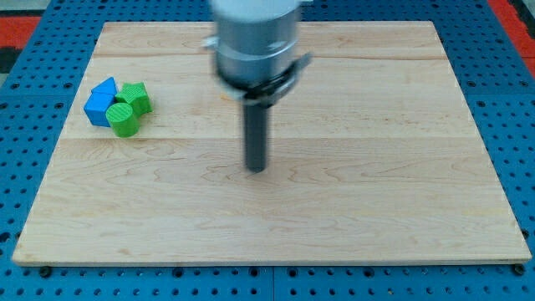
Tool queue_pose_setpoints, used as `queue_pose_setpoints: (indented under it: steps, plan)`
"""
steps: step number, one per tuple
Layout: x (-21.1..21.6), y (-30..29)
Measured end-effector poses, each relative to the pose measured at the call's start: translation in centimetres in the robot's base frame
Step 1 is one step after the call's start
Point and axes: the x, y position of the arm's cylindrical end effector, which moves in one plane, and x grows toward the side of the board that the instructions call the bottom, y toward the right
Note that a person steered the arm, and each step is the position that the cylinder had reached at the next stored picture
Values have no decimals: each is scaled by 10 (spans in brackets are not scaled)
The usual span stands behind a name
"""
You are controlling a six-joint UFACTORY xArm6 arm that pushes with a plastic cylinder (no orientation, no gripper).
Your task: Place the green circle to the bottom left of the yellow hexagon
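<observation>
The green circle [124, 120] lies near the board's left edge. It touches a blue block [101, 103] on its upper left and a second green block [135, 97] of pointed star shape on its upper right. My tip [256, 168] rests on the board near the middle, far to the right of this cluster and touching no block. A small yellow sliver [224, 94] shows at the left edge of the arm's body. The arm hides the rest of it, so its shape cannot be made out.
The wooden board [376, 209] lies on a blue perforated table [25, 167]. The arm's grey body [255, 42] hangs over the board's top middle and hides what is under it.
</observation>
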Motion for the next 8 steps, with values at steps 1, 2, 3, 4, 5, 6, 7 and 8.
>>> queue_pose_setpoints:
  steps: [1, 2, 3, 4, 5, 6, 7, 8]
  plan:
    - [7, -97]
    - [-8, -173]
    - [-32, -209]
    - [-69, -191]
    - [-88, -159]
    - [-106, -107]
    - [-112, -104]
    - [-114, -109]
